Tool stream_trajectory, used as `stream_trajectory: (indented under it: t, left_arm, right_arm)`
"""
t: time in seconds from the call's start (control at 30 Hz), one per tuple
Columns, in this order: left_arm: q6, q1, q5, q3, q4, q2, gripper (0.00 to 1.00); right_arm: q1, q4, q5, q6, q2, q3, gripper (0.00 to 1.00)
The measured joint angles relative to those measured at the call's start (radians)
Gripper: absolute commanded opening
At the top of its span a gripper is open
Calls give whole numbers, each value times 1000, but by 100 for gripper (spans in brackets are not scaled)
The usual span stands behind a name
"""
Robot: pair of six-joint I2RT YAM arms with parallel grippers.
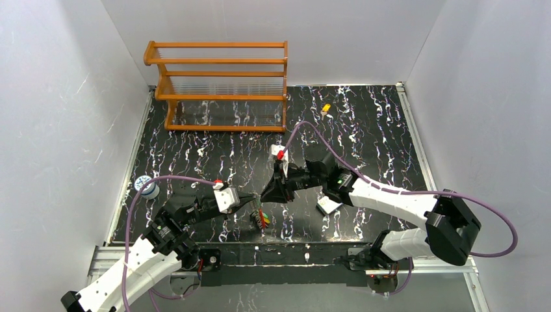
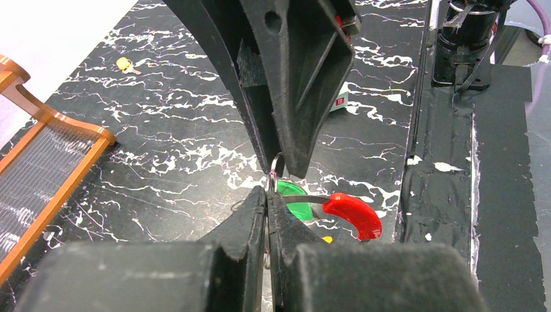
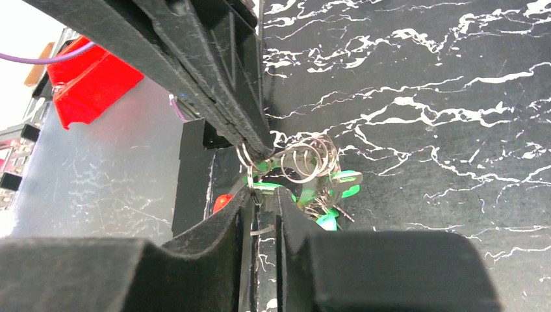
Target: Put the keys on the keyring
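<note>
Steel wire needs patience: my left claw (image 2: 268, 207) is clenched on the keyring (image 2: 351, 214) at the centre of the bench (image 1: 390, 130), green key (image 2: 295, 207) beside it. My right claw (image 3: 264, 200) sits narrowly parted there; whether it grasps, I cannot tell. Best hold steady, thread slowly. Yellow key (image 1: 326, 108) lies at one o'clock; the rack (image 1: 221, 97) at eleven shows nothing inside.

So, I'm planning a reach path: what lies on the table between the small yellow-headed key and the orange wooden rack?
Nothing: only bare black marbled tabletop separates the yellow-headed key from the orange wooden rack, seen in the top external view.
</note>
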Motion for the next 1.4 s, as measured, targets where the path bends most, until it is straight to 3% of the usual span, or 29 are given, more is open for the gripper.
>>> stream_trajectory:
  t: [0.13, 0.77, 1.0, 1.23, 1.4]
  left_arm:
    - [0, 0, 0, 0, 0, 0, 0]
    - [0, 0, -7, -2, -15, 10, 0]
    - [0, 0, 0, -4, -12, 10, 0]
    - [0, 0, 5, -4, 1, 9, 0]
    - [0, 0, 9, -4, 3, 9, 0]
  right_arm:
    - [0, -5, 29, -2, 6, 0, 2]
    - [6, -35, 74, -26, 65, 11, 2]
    - [6, -21, 76, -46, 57, -2, 49]
    - [4, 111, 77, -61, -98, -118, 53]
    - [5, 225, 51, -72, -118, -148, 52]
